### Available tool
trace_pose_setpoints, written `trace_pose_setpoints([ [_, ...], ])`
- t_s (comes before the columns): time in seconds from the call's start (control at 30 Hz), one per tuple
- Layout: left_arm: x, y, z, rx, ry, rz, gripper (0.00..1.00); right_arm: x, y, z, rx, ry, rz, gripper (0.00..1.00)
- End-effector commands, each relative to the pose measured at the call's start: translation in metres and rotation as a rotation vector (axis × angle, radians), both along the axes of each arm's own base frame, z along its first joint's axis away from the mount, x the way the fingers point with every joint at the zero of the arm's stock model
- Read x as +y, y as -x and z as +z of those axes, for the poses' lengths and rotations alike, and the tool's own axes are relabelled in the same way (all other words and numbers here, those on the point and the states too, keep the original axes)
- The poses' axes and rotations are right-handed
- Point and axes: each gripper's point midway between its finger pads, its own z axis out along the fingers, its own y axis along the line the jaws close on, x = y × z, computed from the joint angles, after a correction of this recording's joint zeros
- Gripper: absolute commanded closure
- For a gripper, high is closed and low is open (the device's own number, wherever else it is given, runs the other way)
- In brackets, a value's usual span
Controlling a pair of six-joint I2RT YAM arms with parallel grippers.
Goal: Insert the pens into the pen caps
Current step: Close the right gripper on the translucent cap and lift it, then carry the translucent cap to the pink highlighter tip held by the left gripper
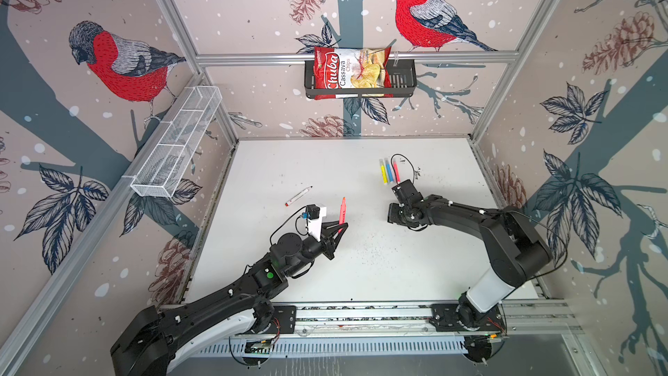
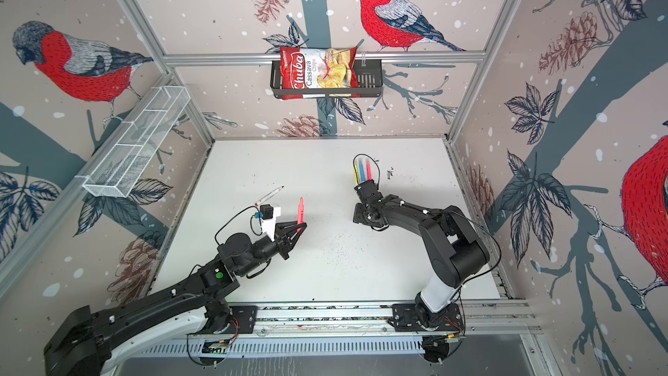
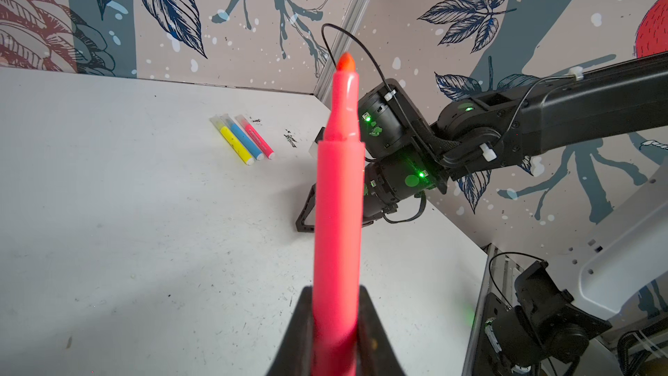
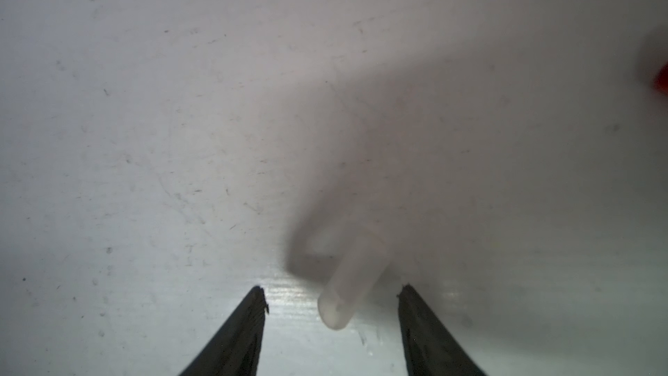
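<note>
My left gripper (image 3: 334,320) is shut on an uncapped pink pen (image 3: 338,193), seen in both top views (image 1: 342,211) (image 2: 300,209) pointing toward the back wall above the table. My right gripper (image 4: 330,296) stands open, low over the table, with a translucent whitish pen cap (image 4: 349,283) lying loose between its fingertips and touching neither. In both top views that gripper (image 1: 394,211) (image 2: 361,213) points down. Just behind it lie the yellow pen (image 1: 381,171), blue pen (image 1: 388,171) and another pink pen (image 1: 396,171), each with a clear cap on. A white-barrelled pen (image 1: 298,196) lies left of centre.
A black wall basket (image 1: 401,83) with a chips bag (image 1: 349,72) hangs at the back. A white wire basket (image 1: 177,142) sits on the left wall. A red blur (image 4: 663,77) shows at the edge of the right wrist view. A metal rail (image 1: 361,314) runs along the front.
</note>
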Motion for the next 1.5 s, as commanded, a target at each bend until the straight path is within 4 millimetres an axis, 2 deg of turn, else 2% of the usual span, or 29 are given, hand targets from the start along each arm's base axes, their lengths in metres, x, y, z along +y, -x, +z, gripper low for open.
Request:
trace_pose_setpoints([
  [0.0,0.000,0.001,0.002,-0.003,0.011,-0.003,0.98,0.001,-0.007,0.000,-0.009,0.009,-0.022,0.40],
  [0.17,0.001,0.002,0.003,-0.002,0.017,-0.004,0.98,0.007,-0.012,-0.005,0.003,0.009,0.001,0.42],
  [0.33,0.005,0.002,0.002,-0.002,0.016,0.007,0.98,0.015,-0.012,-0.007,0.010,-0.004,0.026,0.49],
  [0.7,0.005,0.002,0.003,-0.006,0.017,0.009,0.98,0.013,-0.008,-0.007,0.012,0.013,0.041,0.65],
  [0.87,0.005,0.003,0.004,-0.005,0.019,0.004,0.98,0.013,-0.002,-0.008,0.022,0.031,0.066,0.68],
  [1.03,0.003,0.003,0.006,-0.008,0.019,-0.001,0.98,0.016,0.001,-0.004,0.016,0.021,0.084,0.83],
  [1.1,0.003,0.003,0.006,-0.009,0.018,-0.002,0.98,0.027,0.000,0.011,-0.018,-0.032,0.120,0.85],
  [1.2,0.001,0.002,0.007,-0.008,0.018,-0.007,0.98,0.045,-0.002,0.048,-0.096,-0.138,0.185,0.86],
  [1.27,-0.001,0.003,0.007,-0.011,0.021,-0.019,0.98,0.063,-0.001,0.082,-0.166,-0.253,0.259,0.86],
  [1.37,-0.009,0.005,0.006,-0.001,0.027,-0.056,0.98,0.088,0.013,0.148,-0.311,-0.493,0.385,0.86],
  [1.47,-0.018,0.007,0.003,0.020,0.042,-0.094,0.98,0.093,0.029,0.215,-0.492,-0.659,0.471,0.86],
])
